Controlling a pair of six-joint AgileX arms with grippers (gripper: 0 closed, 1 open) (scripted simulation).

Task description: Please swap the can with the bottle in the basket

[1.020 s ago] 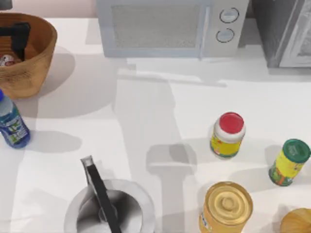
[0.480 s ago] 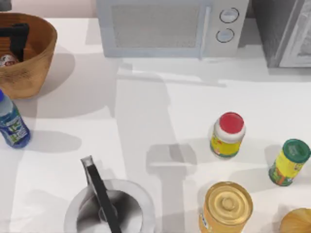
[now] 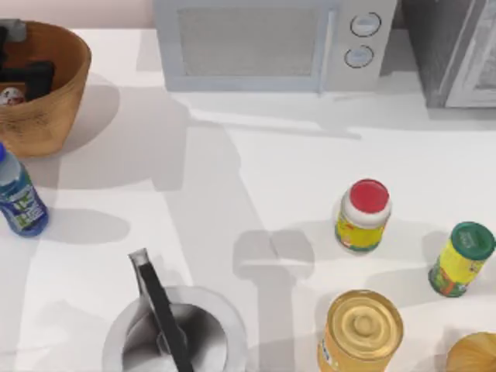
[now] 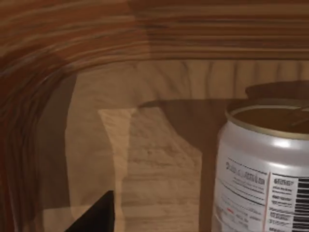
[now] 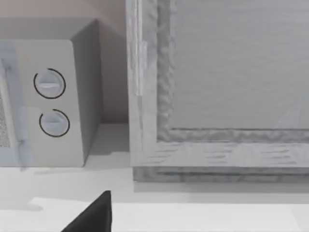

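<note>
Nearest, a grey pot (image 3: 174, 335) and a gold-lidded tin (image 3: 362, 329) are noted on the white table (image 3: 256, 170), with two yellow jars to the right. At the left edge, the bottle (image 3: 19, 199) is seen upright, just outside the basket (image 3: 58, 93) and not yet handled. Farther, the left gripper (image 3: 27, 74) is found shifted within the basket since half a second ago, nearer the can (image 3: 11, 96). From its wrist the can (image 4: 263, 169) is seen upright close beside it, so an approach for the grasp is judged. Its opening cannot be told. The right gripper (image 5: 96, 217) is parked facing the grey cabinet at the far right, its state likewise undetermined.
</note>
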